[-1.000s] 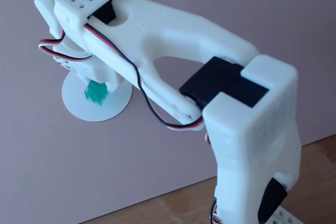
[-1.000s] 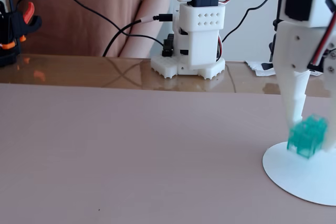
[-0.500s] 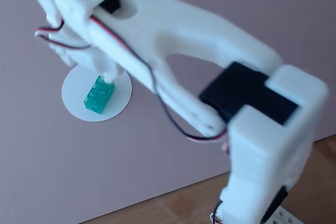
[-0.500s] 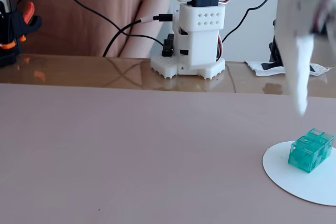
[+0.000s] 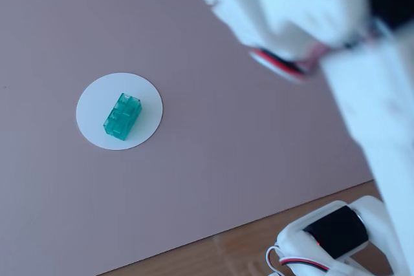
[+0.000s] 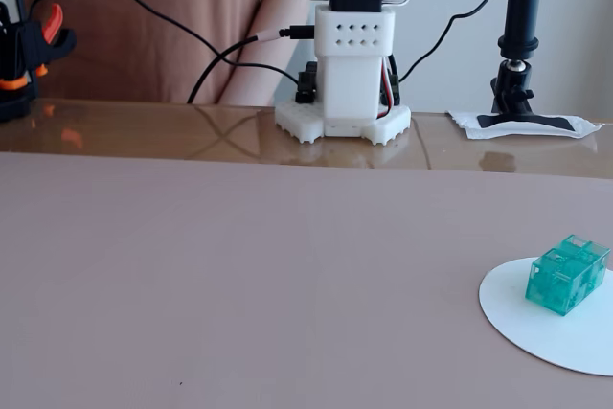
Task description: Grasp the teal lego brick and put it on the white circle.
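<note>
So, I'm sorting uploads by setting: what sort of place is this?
Probably a home or hobby tabletop setup: a white arm base on a glossy wooden table, a pinkish mat, loose cables.

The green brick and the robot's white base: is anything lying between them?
No. In a fixed view, only bare pink mat and glossy tabletop separate the brick from the base.

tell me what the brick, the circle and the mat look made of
The brick looks like glossy see-through teal plastic, with light passing through its studs. The circle seems thin matte white paper or card, lying flat. The mat looks like smooth matte pinkish sheet, possibly paper or rubber.
</note>
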